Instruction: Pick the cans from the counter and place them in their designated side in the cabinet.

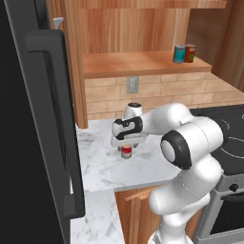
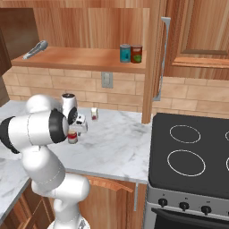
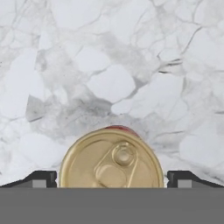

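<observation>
A red can with a pale lower band (image 1: 126, 152) (image 2: 72, 137) stands upright on the white marble counter (image 1: 100, 164) (image 2: 116, 138). Its gold lid (image 3: 111, 161) shows from above in the hand view. My gripper (image 1: 126, 143) (image 2: 74, 130) (image 3: 112, 178) hangs directly over it, open, with one dark fingertip (image 3: 41, 178) on each side of the lid and not touching it. A teal-blue can (image 1: 179, 54) (image 2: 125, 53) stands at the right end of the wooden cabinet shelf (image 1: 133, 64) (image 2: 80, 58), close beside a dark red can (image 1: 190, 53) (image 2: 136, 53).
A small white container with a red mark (image 2: 94, 113) stands by the brick backsplash behind the gripper. The black stovetop (image 2: 192, 152) lies to the right, and the black fridge (image 1: 28, 119) to the left. A grey tool (image 2: 36, 49) lies at the shelf's left end. The cabinet door (image 2: 156, 58) stands open.
</observation>
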